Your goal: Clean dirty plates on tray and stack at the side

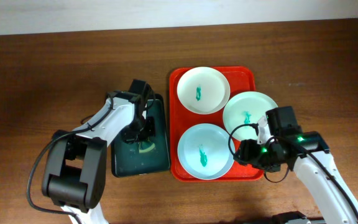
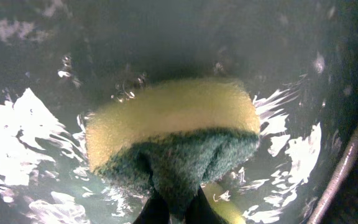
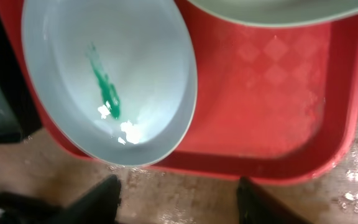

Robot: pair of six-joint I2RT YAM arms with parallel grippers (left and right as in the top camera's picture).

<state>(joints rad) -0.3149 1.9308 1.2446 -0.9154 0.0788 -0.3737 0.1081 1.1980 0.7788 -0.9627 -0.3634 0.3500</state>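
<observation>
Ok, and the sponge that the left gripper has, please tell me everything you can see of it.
The sponge is a soft block in two layers: pale yellow foam and a dark green scouring pad. The left gripper pinches it on the green side, which is squeezed and folded there. It is held low inside the black tray, against or just above its wet, glossy floor; contact cannot be confirmed.
</observation>
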